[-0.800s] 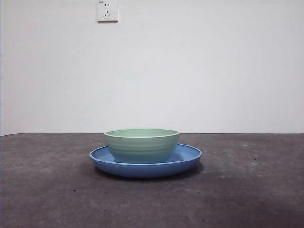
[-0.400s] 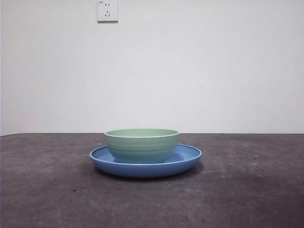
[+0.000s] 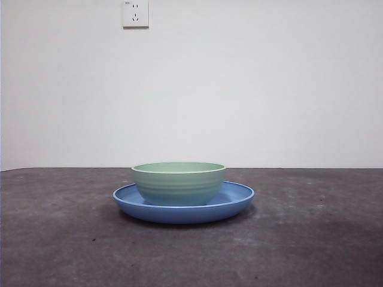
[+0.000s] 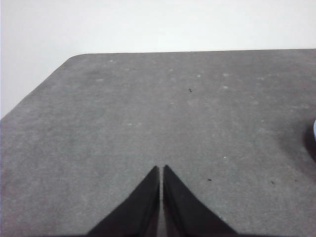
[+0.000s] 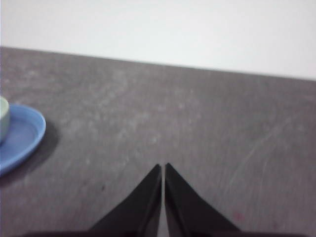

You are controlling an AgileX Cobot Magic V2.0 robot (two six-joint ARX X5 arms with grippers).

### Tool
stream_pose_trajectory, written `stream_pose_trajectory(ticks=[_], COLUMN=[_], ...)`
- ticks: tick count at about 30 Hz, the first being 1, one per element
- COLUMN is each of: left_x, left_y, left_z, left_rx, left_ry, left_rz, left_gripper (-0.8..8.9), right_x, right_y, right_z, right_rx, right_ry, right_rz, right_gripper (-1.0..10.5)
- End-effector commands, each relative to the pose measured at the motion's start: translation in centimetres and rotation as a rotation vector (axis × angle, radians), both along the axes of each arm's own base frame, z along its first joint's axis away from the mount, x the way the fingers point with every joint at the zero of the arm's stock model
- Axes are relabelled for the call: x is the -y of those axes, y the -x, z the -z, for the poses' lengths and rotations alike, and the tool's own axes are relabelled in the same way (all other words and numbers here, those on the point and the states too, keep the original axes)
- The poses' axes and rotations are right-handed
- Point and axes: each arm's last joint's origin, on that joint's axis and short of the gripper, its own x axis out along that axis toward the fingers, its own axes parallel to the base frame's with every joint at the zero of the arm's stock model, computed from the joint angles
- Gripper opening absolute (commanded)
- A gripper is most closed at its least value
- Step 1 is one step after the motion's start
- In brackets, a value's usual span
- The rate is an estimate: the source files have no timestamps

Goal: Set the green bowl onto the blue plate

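The green bowl [image 3: 178, 182] stands upright inside the blue plate [image 3: 236, 200] at the middle of the table in the front view. No arm shows in the front view. My left gripper [image 4: 161, 169] is shut and empty over bare table, with only a sliver of the plate [image 4: 314, 132] at the picture's edge. My right gripper [image 5: 163, 168] is shut and empty, apart from the plate [image 5: 22, 136], on which an edge of the bowl [image 5: 3, 118] shows.
The dark grey table [image 3: 311, 239] runs to a white wall with a socket [image 3: 135, 13]. The left wrist view shows the table's rounded far corner [image 4: 74, 58].
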Motion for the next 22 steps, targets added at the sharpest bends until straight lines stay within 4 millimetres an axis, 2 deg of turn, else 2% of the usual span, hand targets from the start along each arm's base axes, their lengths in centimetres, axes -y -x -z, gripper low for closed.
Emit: stream_pose_trajectory(ticks=[1,22], left_x=[-0.03,-0.03], left_y=[-0.08,-0.08], left_z=[0.75,0.75], left_rx=[-0.026,-0.026], left_ry=[0.003,0.003], left_rz=[-0.004,-0.004], left_gripper=[0.10,0.10], right_x=[0.01,0.01], right_y=[0.02,0.03], right_z=[0.42,0.34], right_rx=[-0.034,-0.033], right_ry=[-0.022,-0.042], right_rz=[0.007,0.010], right_gripper=[0.1,0.1])
